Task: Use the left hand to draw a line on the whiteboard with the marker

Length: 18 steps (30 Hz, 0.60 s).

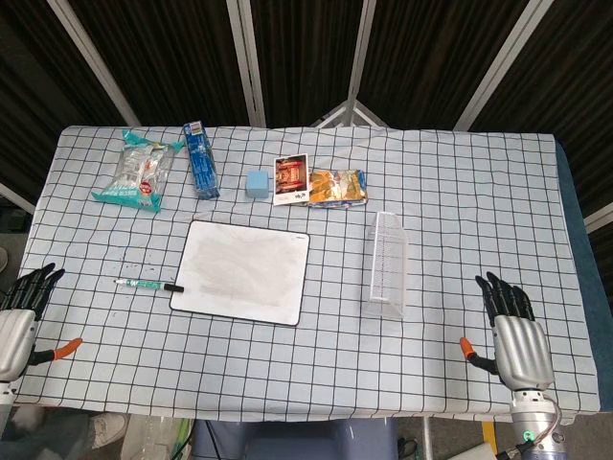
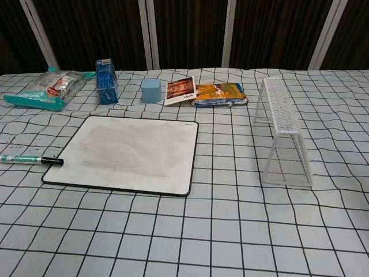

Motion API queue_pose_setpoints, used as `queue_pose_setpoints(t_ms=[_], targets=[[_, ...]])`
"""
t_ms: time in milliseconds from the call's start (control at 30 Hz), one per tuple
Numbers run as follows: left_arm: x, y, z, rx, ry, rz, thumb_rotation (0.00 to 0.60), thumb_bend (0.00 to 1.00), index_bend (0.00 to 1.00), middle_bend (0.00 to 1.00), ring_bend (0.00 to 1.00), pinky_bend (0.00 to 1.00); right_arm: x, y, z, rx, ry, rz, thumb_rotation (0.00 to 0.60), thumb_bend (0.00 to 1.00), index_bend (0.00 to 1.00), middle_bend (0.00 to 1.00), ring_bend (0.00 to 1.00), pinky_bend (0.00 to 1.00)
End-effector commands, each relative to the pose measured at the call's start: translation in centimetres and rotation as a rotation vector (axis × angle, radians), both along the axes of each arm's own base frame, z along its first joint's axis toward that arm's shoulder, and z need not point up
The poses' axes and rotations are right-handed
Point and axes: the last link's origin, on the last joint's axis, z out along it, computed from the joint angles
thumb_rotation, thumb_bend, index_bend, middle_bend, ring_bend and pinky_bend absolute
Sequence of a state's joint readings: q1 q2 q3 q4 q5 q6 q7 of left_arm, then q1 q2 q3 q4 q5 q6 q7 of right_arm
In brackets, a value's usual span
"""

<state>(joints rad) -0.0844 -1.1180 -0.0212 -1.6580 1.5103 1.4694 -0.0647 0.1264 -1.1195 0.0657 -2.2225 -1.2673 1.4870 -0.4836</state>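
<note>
While marker lies on bench with its black tip touching whiteboard's left edge, left hand hovers left of whiteboard, fingers spread, empty; right hand likewise.

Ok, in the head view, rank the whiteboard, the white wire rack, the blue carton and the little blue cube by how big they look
Largest to smallest, as they look in the head view:
1. whiteboard
2. white wire rack
3. blue carton
4. light blue cube
The carton and cube lie farther from the camera, so they may look somewhat smaller than they are.
</note>
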Motion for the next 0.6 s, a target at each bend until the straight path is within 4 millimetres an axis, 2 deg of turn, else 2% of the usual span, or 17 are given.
queue_pose_setpoints(t_ms=[33,400,600], targets=[[0.0,0.0,0.0,0.001,0.003,-0.003,0.600,0.14,0.00,0.00,0.00,0.00,0.0,0.0,0.0,0.000,0.000,0.000,0.600,0.30,0.00,0.00,0.00,0.00],[0.0,0.0,-0.1,-0.007,0.014,0.000,0.600,0.14,0.00,0.00,0.00,0.00,0.0,0.0,0.0,0.000,0.000,0.000,0.600,0.30,0.00,0.00,0.00,0.00],[-0.5,1.3,-0.6,-0.035,0.072,0.011,0.600,0.14,0.00,0.00,0.00,0.00,0.0,0.0,0.0,0.000,0.000,0.000,0.600,0.30,0.00,0.00,0.00,0.00]])
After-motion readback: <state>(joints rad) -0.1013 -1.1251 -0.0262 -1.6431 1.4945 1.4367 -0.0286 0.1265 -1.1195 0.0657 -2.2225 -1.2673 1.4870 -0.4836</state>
